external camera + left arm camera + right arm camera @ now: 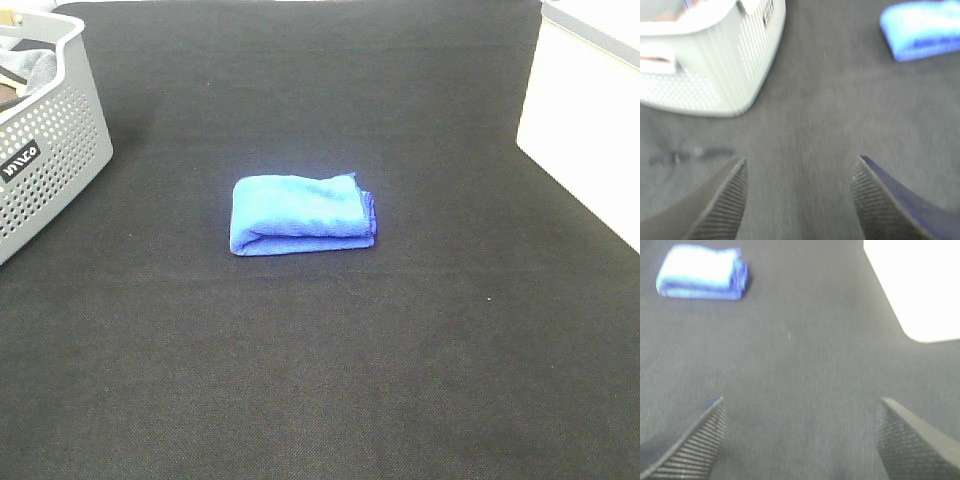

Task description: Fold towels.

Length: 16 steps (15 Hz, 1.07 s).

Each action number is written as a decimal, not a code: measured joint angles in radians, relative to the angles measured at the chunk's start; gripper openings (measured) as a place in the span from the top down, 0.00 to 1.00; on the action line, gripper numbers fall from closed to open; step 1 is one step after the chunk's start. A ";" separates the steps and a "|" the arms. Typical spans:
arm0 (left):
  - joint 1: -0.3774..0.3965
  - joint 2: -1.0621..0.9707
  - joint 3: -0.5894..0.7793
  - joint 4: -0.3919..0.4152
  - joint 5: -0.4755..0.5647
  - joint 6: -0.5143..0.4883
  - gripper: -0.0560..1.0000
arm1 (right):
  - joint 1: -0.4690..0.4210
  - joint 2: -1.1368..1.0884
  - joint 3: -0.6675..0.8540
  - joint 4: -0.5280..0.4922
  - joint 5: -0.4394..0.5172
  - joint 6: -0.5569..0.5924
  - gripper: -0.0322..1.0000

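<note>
One towel (302, 214) lies folded on the tabletop (400, 350); left pincer (797, 175) and right pincer (800, 415) gape empty, well apart. Leave it undisturbed.

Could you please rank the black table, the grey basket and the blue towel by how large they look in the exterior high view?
1. black table, filling most of the view.
2. grey basket, cut off by the frame edge, so only partly seen.
3. blue towel, folded small.
</note>
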 joint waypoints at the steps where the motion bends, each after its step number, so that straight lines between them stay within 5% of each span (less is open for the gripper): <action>1: 0.000 -0.035 0.000 0.000 0.000 0.000 0.39 | 0.000 -0.019 0.000 0.001 0.000 0.000 0.23; 16: 0.000 -0.057 0.000 0.000 0.001 0.000 0.39 | 0.000 -0.058 0.004 0.008 0.000 0.000 0.23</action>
